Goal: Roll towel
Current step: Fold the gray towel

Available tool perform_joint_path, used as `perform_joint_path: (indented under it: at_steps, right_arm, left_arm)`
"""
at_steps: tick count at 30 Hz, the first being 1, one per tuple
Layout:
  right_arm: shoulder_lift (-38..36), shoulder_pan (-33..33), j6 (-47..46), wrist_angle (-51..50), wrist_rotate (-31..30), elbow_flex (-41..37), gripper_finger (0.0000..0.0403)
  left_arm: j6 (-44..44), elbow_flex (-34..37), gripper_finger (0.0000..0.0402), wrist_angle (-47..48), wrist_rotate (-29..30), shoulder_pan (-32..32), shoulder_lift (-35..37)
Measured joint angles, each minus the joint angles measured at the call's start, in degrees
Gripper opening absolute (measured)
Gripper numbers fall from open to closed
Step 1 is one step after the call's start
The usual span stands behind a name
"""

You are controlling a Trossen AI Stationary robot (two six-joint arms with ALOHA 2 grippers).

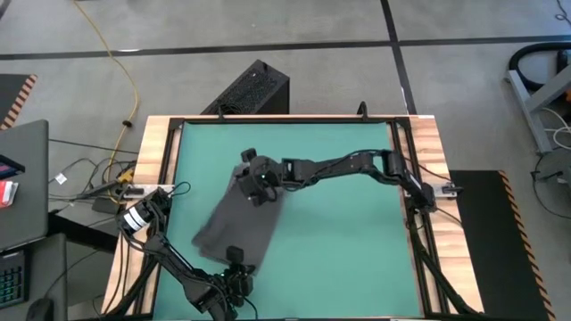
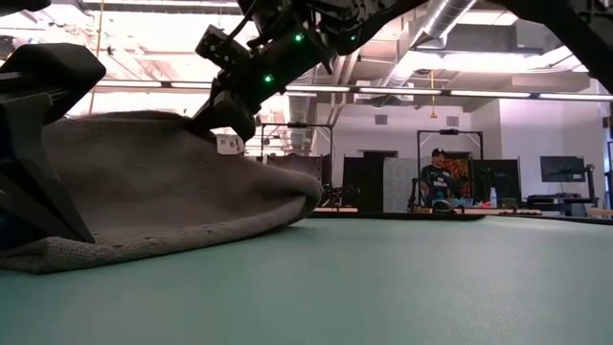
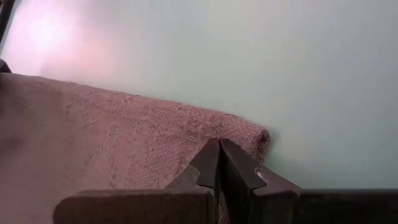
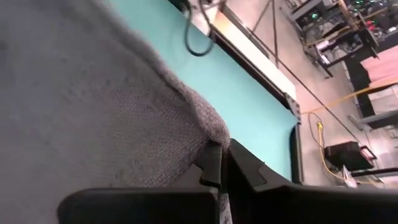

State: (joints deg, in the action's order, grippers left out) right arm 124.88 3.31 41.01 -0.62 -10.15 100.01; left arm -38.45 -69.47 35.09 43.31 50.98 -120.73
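Observation:
The dark grey towel (image 1: 234, 218) lies slanted on the green tabletop (image 1: 339, 232), left of centre. Its near end rests flat on the table and its far end is raised into a hump (image 2: 163, 182). My right gripper (image 1: 255, 181) reaches in from the table's right and is shut on the towel's far end; it also shows in the low view (image 2: 230, 113). My left gripper (image 1: 234, 264) is at the towel's near end, shut on it, and shows at the low view's left (image 2: 43, 153). The white label shows at the towel's raised end, by my right gripper. My left gripper pinches the towel's near edge (image 3: 205, 134) between its two fingers, close to a corner (image 3: 261, 140). It comes from the table's near side, low over the tabletop. That end of the towel lies on the table. My right gripper pinches the towel's far edge (image 4: 208, 127) at a corner between its two fingers, coming from above and the right. That end is lifted off the table. The cloth slopes down from the fingers to the part that lies on the tabletop (image 2: 144, 244).
The tabletop is bordered by a wooden frame with black rails (image 1: 406, 152). Green surface lies free to the right of the towel (image 1: 348, 241). A black box (image 1: 252, 89) stands beyond the far edge. A person (image 2: 439, 182) sits far off in the room.

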Motion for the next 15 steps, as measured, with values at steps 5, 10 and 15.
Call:
perform_joint_path:
  at_steps: [5,10,15]
  right_arm:
    - [0.0,1.6,-0.6,1.2,4.8,0.0,0.0018]
    - [0.0,2.2,-2.6,1.8,10.0,0.0,0.0064]
    - [0.1,2.2,-3.5,1.7,12.2,0.0,0.0105]
  left_arm:
    - [0.0,0.0,0.0000,0.1,0.0,0.0,0.0]
    - [-0.1,0.0,0.0000,0.1,0.0,-0.2,0.0]
    - [-0.1,0.0,0.0000,0.1,0.0,-0.2,0.0]
